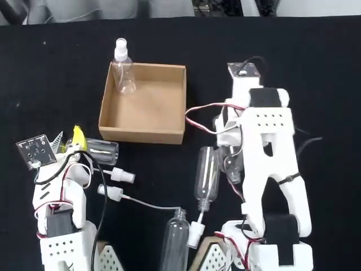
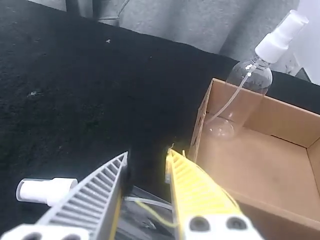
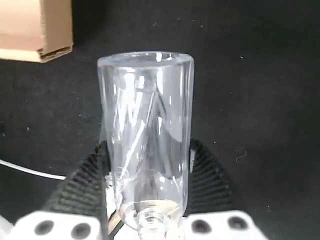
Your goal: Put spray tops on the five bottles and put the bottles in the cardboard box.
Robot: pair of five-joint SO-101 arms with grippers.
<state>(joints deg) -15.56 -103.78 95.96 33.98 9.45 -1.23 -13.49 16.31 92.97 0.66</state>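
Assembly stood at the capping step as the right fingers (image 3: 75,187) clamped a clear bottle (image 3: 145,125) by its shoulder, neck toward the wrist and base pointing away. The bottle sat near the front corner of the cardboard box (image 1: 141,135). No dip tube stood inside it. In the high view a white spray top (image 1: 194,232) lay at the neck of another bottle to its left, apparently not seated.

The left fingers (image 2: 195,195) hung a little apart and empty over a second bottle (image 1: 102,151), which lay crosswise beneath them by the box's other front corner. Two loose spray tops (image 1: 121,175) lay on the black worktop (image 1: 316,56) between the arms. One capped bottle (image 1: 123,70) leaned in the box's far corner.

Doing this step well probably meant a right-hand grip firm enough to stop the bottle rolling but not hard enough to dent its thin wall, with the neck held steady and reachable. The left fingers would best take the spray top by its collar, not its nozzle. They should push it along the bottle's axis so the tube slid in straight, then turn it until it seated. The tube looked springy and could drag the top sideways. Boxing should wait for a seated top, and the bottle should be lowered clear of the capped bottle.
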